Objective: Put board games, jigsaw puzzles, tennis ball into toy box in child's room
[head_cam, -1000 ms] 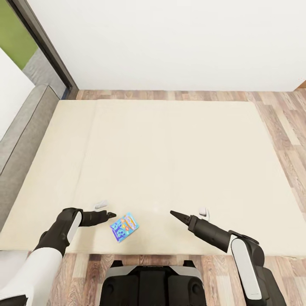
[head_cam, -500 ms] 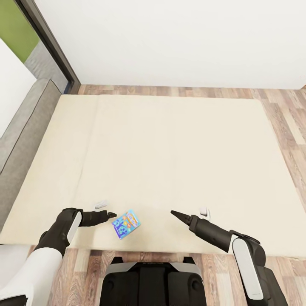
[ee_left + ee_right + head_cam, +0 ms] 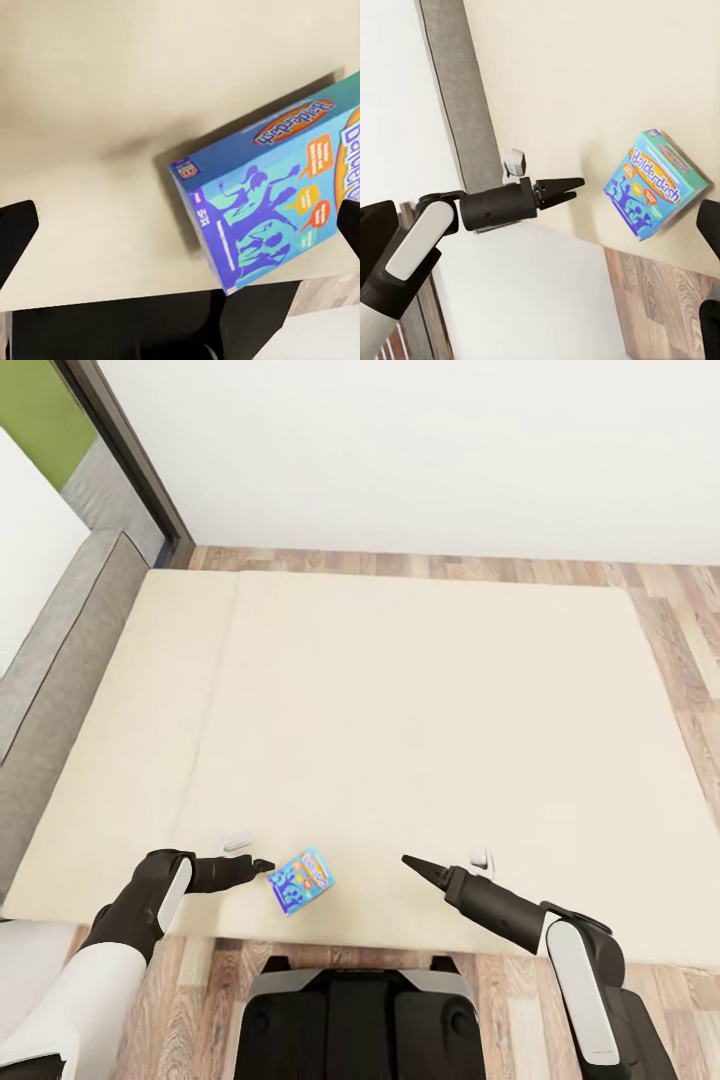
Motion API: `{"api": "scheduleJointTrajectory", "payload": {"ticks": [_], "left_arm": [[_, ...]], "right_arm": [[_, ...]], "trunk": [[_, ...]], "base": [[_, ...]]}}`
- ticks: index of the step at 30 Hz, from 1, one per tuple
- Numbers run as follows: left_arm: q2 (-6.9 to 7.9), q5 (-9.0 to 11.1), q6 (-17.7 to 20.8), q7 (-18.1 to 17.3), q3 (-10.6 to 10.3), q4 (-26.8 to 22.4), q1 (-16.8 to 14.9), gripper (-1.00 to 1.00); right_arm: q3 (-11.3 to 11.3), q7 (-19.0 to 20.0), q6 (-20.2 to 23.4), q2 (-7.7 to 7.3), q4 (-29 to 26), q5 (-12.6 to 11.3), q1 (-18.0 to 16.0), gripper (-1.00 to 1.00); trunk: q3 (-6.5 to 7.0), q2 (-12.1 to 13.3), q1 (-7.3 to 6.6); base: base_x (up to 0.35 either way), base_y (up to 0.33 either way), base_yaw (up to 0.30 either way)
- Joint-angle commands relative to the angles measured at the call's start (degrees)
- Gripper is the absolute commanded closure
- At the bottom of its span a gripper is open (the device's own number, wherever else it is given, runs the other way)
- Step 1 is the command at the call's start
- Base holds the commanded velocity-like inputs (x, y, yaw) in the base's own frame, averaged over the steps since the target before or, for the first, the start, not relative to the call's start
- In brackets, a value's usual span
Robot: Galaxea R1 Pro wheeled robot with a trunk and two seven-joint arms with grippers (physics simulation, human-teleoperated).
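head looks down over bed (image 3: 400, 690); both wrists share blue game (image 3: 277, 202).

- A plain white wall (image 3: 420, 450) runs across the far side of the room.
- The floor (image 3: 690, 650) is of wood planks in brown and grey tones.
- A large beige mattress (image 3: 400, 740) covers most of the head view.
- A grey headboard (image 3: 55, 650) stands along one side of the mattress.
- A dark window frame (image 3: 130, 455) rises in the corner, with green behind it.
- The light is even and soft.
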Motion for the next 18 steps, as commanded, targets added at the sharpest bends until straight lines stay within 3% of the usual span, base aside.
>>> {"api": "scheduleJointTrajectory", "payload": {"ticks": [1, 9, 18], "left_arm": [[-0.01, 0.4, 0.46, 0.06, 0.11, -0.03, -0.03, -1.0], [-0.01, 0.41, 0.46, -0.16, 0.11, -0.08, -0.03, -1.0], [0.04, 0.33, 0.5, -5.49, -0.17, -0.2, -0.03, -1.0]], "right_arm": [[-0.14, 0.39, 0.31, 0.04, -0.01, 0.26, -0.03, -1.0], [-0.32, 0.36, 0.31, -0.07, -0.01, 0.26, -0.03, -1.0], [-0.38, 0.3, 0.31, -0.07, -0.03, 0.26, -0.03, -1.0]], "trunk": [[-0.16, -0.09, 0.03], [-0.91, -0.09, 0.03], [-1.4, -0.09, 0.03]], "base": [[0.0, 0.0, 0.068], [0.0, 0.0, 0.068], [-0.036, -0.002, 0.041]]}}
